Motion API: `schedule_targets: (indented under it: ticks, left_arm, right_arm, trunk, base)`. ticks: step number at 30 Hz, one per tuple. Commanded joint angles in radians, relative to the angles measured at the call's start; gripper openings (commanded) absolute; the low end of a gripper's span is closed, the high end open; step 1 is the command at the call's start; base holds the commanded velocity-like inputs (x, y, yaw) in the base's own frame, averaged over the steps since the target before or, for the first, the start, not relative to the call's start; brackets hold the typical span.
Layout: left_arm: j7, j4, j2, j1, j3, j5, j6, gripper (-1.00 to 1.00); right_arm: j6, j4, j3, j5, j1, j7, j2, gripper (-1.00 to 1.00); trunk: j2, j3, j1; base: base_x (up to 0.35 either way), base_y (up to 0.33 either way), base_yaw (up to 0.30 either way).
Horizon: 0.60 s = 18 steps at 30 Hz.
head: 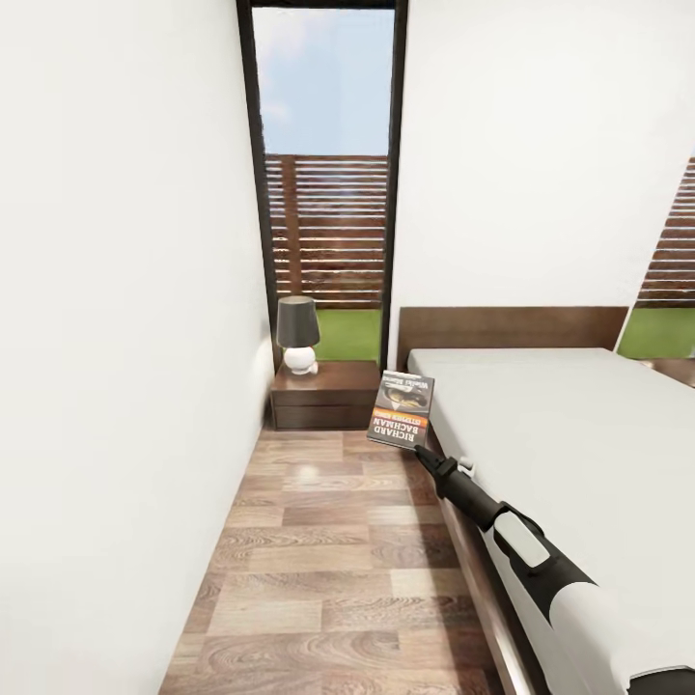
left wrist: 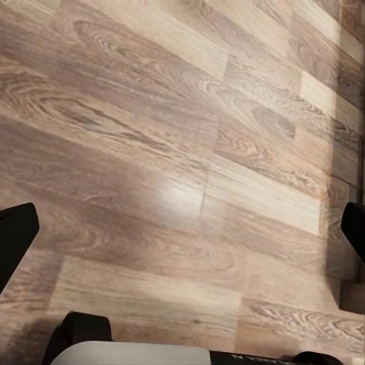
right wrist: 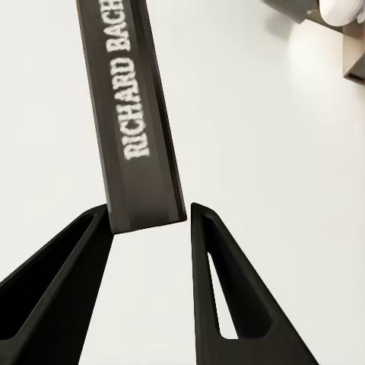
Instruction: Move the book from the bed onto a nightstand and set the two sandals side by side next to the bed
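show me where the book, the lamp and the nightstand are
book [head: 402, 409], head view, on its front cover.
lamp [head: 297, 322], head view, on its dark shade.
nightstand [head: 333, 379], head view, on its bare top.

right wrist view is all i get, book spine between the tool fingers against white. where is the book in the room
observer: The book hangs in the air in the right tool, over the floor just off the bed edge, short of the nightstand.
operator: anything on the nightstand top
observer: A lamp stands on its left part; the part nearer the bed shows plain wood.
operator: and the left tool
observer: The left tool is open, facing floor planks.
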Motion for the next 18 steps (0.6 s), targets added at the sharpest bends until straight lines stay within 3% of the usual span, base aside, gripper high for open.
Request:
schedule_targets:
  ticks: [1, 18]
  left_arm:
    - [-0.003, 0.002, 0.000, -0.001, 0.002, -0.001, -0.005, 1.00]
    - [-0.003, 0.001, 0.000, -0.001, 0.002, -0.001, -0.005, 1.00]
  right_arm:
    - [0.006, 0.000, 0.005, -0.011, -0.001, 0.001, -0.001, -1.00]
    - [0.006, -0.001, 0.005, -0.008, -0.001, 0.002, -0.001, -1.00]
  trunk:
    - [-0.001, -0.001, 0.000]
    - [-0.001, -0.001, 0.000]
  base:
    - [0.116, 0.000, 0.000]
    - [0.141, 0.000, 0.000]
